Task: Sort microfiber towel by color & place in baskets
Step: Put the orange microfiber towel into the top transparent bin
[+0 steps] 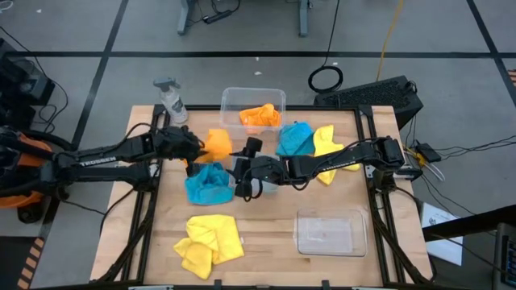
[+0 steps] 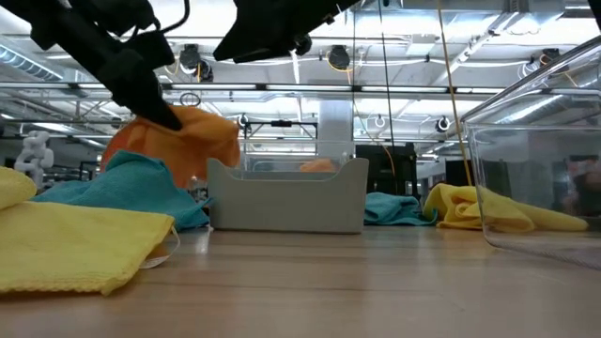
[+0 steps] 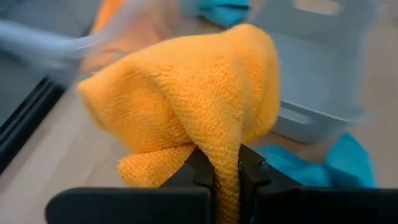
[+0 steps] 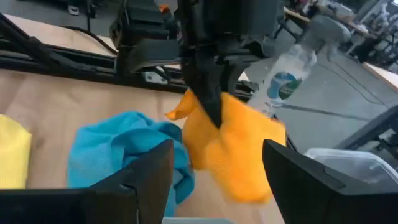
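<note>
My left gripper [image 1: 200, 149] is shut on an orange towel [image 1: 218, 145] above the table's middle, just over a turquoise towel [image 1: 211, 184]. My right gripper [image 1: 242, 169] hovers open beside them and faces the orange towel [image 4: 239, 149], touching nothing. A second orange towel [image 1: 260, 117] lies in the far basket [image 1: 230, 98]. Another turquoise towel [image 1: 296, 138] and a yellow towel [image 1: 326, 145] lie side by side on the table. The other yellow towel [image 1: 210, 242] lies near the front edge. The small greyish basket [image 2: 286, 202] stands mid-table, mostly hidden under the right arm in the high view. My left gripper pinches a bunched fold of the orange towel [image 3: 227, 168] between its two fingers [image 3: 202, 171]. It comes slanting down from the table's left. The towel is lifted off the table and hangs in rumpled folds around and below the fingertips [image 4: 208, 106].
A grey-white spray bottle [image 1: 172, 98] stands at the far left corner. A larger see-through basket [image 1: 329, 232] sits near the front right with nothing in it. Black frame rails run along both table sides. Bare wood shows between the front yellow towel and that basket.
</note>
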You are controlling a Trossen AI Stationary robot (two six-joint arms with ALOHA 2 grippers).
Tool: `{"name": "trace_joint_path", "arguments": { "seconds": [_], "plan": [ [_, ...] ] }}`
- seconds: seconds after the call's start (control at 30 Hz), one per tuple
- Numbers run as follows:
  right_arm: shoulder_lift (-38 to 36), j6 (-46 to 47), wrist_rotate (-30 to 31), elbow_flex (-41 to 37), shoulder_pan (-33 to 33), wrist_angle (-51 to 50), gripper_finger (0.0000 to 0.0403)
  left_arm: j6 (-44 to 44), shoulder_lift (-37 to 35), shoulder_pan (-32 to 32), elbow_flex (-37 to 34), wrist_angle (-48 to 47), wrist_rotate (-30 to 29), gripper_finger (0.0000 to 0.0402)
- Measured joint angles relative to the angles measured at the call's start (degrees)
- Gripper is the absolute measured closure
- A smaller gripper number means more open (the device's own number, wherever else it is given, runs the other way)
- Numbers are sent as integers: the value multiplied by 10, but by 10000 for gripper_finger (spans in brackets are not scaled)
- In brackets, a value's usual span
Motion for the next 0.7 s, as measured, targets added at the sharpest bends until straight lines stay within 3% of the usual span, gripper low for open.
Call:
{"name": "trace_joint_path", "arguments": {
  "seconds": [0.27,0.5,0.7],
  "plan": [
    [0,10,-127,0,-24,-1,127,12,0,-100,0,32,1,381],
    [4,35,-124,0,-18,0,122,39,0,-148,0,148,-1,381],
    [32,47,-39,0,-10,10,133,53,0,-178,1,174,-3,381]
  ]
}}
